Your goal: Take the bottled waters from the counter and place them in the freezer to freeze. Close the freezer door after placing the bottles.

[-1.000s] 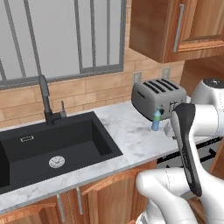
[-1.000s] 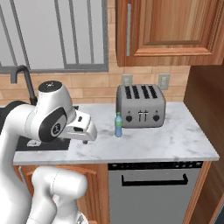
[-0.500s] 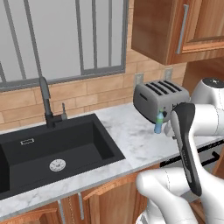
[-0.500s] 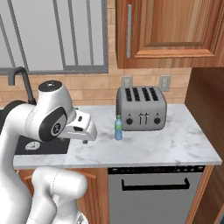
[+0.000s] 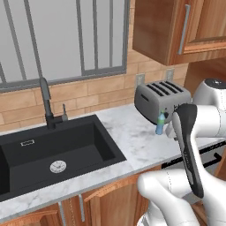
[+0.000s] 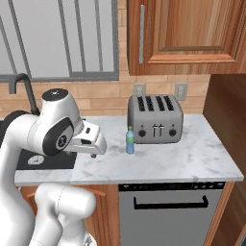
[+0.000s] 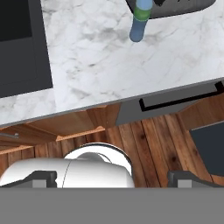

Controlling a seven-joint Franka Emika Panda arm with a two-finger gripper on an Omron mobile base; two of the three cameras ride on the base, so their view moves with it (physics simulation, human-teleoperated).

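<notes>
**Operator:** Over the counter from the left base view, how far along are you?

**Spotter:** You've barely started, I'd judge. A green-capped bottle (image 5: 160, 124) stands upright on the marble counter (image 5: 132, 141), just in front of the toaster (image 5: 160, 100), with the black sink (image 5: 48, 152) well off to its left. Nothing has been lifted yet, so you have the pick-up, the trip to the freezer and closing its door all left to do.

**Operator:** And from the right base view?

**Spotter:** Same bottle (image 6: 129, 141), near the toaster's (image 6: 155, 118) left front corner; whether they touch I can't tell. It's small and blue with green near the top. Your gripper (image 6: 94, 154) hangs near the counter's front, to the left of the bottle and apart from it.

**Operator:** Hand view?

**Spotter:** You're looking down at the counter edge (image 7: 131, 94), with the dishwasher (image 7: 179, 103) below it. The bottle (image 7: 140, 22) sits near the top, cap toward the picture's upper edge. The two fingertips (image 7: 41, 178) stand far apart at the bottom corners, so your hand looks wide open and is holding nothing.
</notes>
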